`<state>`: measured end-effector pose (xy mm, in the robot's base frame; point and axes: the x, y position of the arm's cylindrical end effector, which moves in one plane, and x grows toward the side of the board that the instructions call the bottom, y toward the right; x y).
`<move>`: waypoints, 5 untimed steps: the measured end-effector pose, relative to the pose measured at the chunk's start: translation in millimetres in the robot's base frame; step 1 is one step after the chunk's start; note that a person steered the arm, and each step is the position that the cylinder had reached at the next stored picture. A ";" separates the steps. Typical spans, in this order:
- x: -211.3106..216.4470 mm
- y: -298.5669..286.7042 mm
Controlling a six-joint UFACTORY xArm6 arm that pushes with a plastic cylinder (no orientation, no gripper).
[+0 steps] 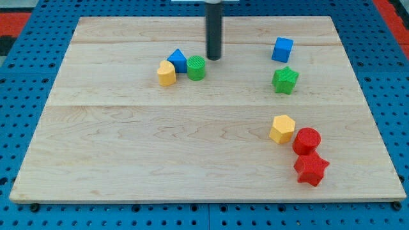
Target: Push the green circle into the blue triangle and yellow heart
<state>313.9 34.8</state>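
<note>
The green circle (197,68) sits at the board's upper middle, touching the right side of the blue triangle (177,61). The yellow heart (167,73) lies just left of and below the triangle, touching it. The three form a tight cluster. My tip (213,58) is on the board just right of and slightly above the green circle, very close to it.
A blue cube (282,49) and a green star (285,80) lie at the upper right. A yellow hexagon (282,128), a red circle (307,140) and a red star (310,168) cluster at the lower right. The wooden board (128,160) rests on a blue pegboard.
</note>
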 end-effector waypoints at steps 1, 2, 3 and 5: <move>20.7 8.6; 47.0 6.9; 44.5 -11.6; 35.8 -55.5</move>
